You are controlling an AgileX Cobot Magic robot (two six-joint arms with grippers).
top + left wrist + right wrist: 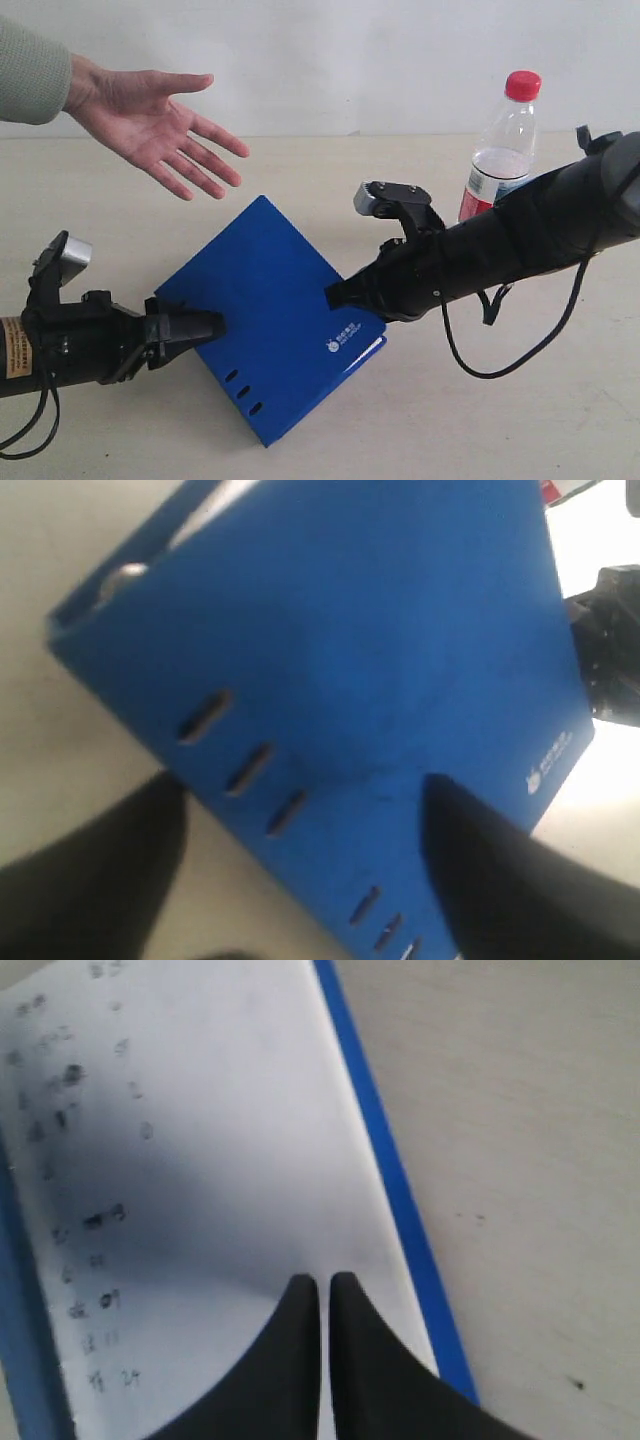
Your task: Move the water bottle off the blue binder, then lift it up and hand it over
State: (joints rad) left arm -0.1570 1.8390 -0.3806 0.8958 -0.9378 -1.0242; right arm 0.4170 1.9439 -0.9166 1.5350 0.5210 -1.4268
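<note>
The blue binder [270,310] lies between my two arms. My left jaws are spread wide at its left corner, by the riveted spine edge. My right jaws are narrowed to a thin slit at its right edge, over a white sheet [200,1140] edged in blue; I cannot tell whether they pinch anything. The water bottle [500,150] stands upright on the surface [420,420] behind my right arm, off the binder and apart from both jaws. An open hand [150,125] hovers at the far left
</note>
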